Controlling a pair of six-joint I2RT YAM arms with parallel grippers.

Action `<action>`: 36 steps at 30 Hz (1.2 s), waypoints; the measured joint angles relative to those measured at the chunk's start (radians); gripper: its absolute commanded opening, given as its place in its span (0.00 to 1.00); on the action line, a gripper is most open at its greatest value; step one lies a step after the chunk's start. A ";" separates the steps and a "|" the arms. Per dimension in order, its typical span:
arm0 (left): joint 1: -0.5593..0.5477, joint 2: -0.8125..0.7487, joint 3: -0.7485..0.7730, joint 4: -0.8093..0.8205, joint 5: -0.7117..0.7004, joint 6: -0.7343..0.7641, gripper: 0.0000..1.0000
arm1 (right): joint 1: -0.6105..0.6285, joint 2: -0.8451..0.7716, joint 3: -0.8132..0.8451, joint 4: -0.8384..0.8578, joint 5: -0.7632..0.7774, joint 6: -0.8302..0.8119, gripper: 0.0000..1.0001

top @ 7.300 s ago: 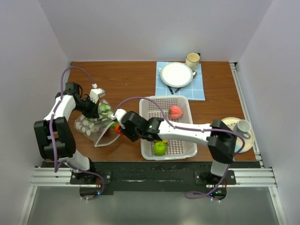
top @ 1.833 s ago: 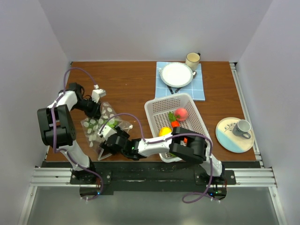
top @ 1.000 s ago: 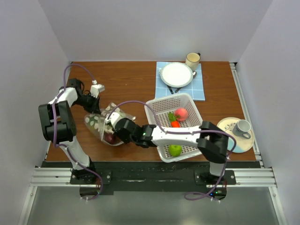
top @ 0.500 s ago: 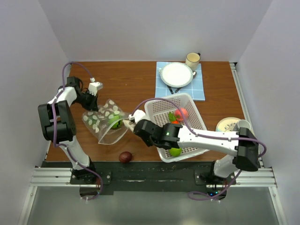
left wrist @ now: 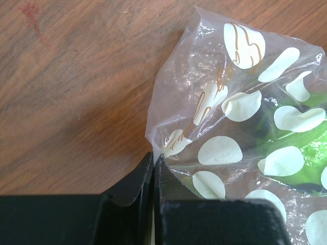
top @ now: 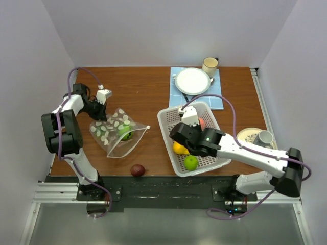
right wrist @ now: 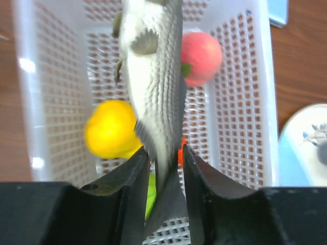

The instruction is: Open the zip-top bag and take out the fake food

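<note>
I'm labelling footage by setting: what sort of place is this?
Probably a robot test cell: plain white walls box in a wooden table, laid with a plate, mug and blue placemat.

One zip-top bag [top: 115, 133], one basket [top: 164, 130], two cups [top: 210, 65] [top: 263, 137], two plates [top: 192, 80] [top: 246, 136] and one toy fish [right wrist: 153, 76].

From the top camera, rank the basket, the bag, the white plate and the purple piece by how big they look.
Largest to smallest:
1. basket
2. bag
3. white plate
4. purple piece

White basket [top: 170, 116], plate [top: 192, 80] on blue cloth [top: 215, 97], mug [top: 210, 65]
</note>
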 measured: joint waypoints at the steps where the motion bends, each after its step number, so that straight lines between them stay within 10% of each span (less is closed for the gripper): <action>1: 0.000 -0.003 -0.002 0.000 0.000 0.000 0.06 | -0.009 0.021 -0.015 0.002 0.002 0.008 0.73; 6: 0.000 -0.021 -0.007 -0.005 0.000 0.000 0.07 | -0.013 0.083 -0.060 0.037 -0.003 -0.026 0.99; 21: 0.000 -0.047 -0.011 -0.009 0.010 0.000 0.07 | 0.220 0.159 0.093 0.438 -0.385 -0.440 0.99; 36: 0.000 -0.068 -0.012 -0.023 0.014 0.000 0.07 | 0.226 0.481 0.000 0.746 -0.720 -0.463 0.99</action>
